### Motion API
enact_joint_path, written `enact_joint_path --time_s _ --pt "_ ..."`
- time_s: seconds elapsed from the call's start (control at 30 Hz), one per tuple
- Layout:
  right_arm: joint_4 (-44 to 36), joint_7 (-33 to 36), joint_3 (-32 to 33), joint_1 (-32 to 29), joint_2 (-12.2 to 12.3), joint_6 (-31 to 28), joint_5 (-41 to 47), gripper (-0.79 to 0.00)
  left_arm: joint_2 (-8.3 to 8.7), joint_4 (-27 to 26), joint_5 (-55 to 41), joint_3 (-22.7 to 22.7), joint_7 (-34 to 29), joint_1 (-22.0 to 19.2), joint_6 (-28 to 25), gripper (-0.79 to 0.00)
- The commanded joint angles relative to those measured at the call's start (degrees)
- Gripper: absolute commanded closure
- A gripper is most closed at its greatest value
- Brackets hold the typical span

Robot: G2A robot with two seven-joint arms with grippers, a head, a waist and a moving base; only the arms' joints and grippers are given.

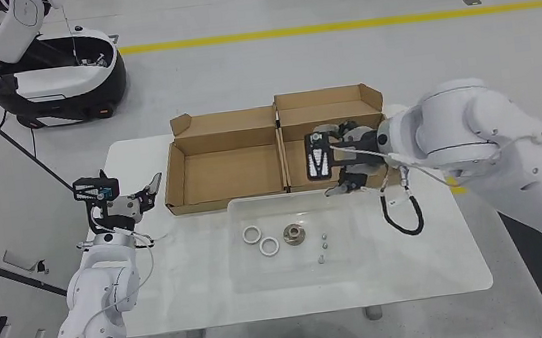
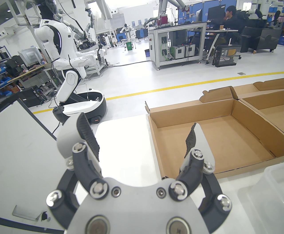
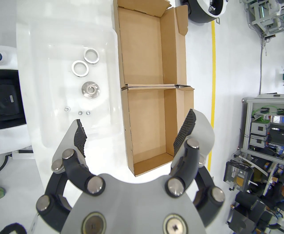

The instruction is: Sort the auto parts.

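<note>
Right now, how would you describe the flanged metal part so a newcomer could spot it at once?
Find the clear tray beside the two cardboard boxes. Inside it, the flanged part lies between two white rings and three small nuts. It alone is a grey metal disc with a raised hub.

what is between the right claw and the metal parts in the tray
Nothing visible. The right claw hangs open over the right-hand box. The two rings, the disc and the small nuts lie uncovered in the clear tray beside it. Only the box's low wall and the tray's rim lie between.
</note>
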Motion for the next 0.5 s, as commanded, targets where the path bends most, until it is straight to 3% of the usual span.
enact_joint_path --time_s 0.0,0.47 --pt "0.09 0.78 -2.78 2.04 0.3 0.78 1.75 -0.785 0.0 0.0 0.0 0.0 0.0 0.0 0.0 -0.785" --pt "2.45 2.7 -19.74 12.7 1.16 2.7 9.13 -0.785 0.0 0.0 0.0 0.0 0.0 0.0 0.0 -0.785"
